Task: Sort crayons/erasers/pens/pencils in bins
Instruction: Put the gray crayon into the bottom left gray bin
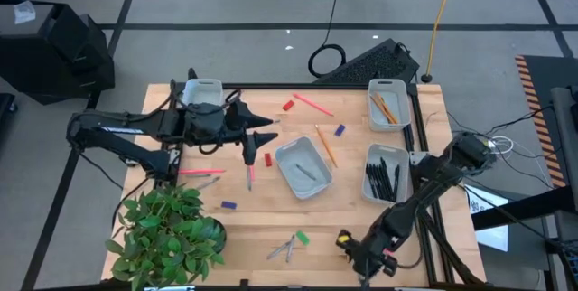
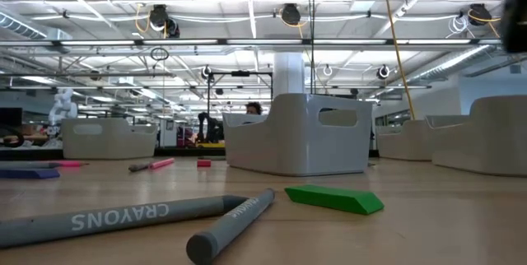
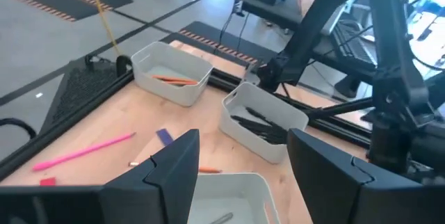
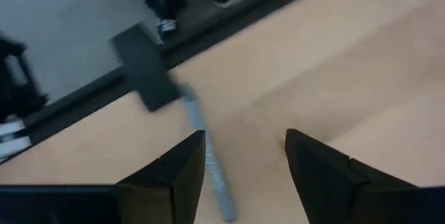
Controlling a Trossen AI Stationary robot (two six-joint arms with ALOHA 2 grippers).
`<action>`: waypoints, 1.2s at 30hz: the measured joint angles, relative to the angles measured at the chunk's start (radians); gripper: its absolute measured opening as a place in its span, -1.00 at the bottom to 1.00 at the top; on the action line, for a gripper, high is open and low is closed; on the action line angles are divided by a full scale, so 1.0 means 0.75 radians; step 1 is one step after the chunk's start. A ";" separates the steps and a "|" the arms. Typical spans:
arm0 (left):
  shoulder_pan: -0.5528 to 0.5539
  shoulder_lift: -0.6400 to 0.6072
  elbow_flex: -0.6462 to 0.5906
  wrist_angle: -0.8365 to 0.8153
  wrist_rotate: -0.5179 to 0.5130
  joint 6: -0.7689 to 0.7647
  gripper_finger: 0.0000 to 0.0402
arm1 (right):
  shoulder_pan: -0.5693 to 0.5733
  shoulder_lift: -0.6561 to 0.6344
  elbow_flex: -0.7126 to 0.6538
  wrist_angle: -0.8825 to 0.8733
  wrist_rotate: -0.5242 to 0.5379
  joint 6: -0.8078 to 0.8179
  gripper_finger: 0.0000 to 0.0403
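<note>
Left tool (image 1: 262, 140) open beside crayon-holding bin (image 1: 303, 166).

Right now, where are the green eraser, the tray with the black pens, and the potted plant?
green eraser (image 2: 335, 198), low view, middle of its top face.
pen tray (image 1: 387, 152), high view, its far rim.
potted plant (image 1: 167, 232), high view, centre of its leaves.

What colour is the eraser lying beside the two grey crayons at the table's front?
Green eraser; the low view shows it best.

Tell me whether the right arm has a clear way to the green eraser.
Probably yes: the right pincer hovers open beside the green eraser, with only bare table between them.
</note>
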 joint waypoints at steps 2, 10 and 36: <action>-0.012 0.001 -0.001 -0.013 0.000 0.001 0.11 | 0.020 0.016 0.006 0.011 -0.005 -0.023 -0.02; -0.041 0.002 -0.001 -0.011 0.000 0.002 0.11 | 0.061 0.101 -0.004 -0.046 0.004 -0.162 -0.11; -0.040 0.002 -0.001 -0.011 -0.005 -0.041 0.11 | 0.058 0.133 -0.021 -0.046 0.077 -0.067 -0.93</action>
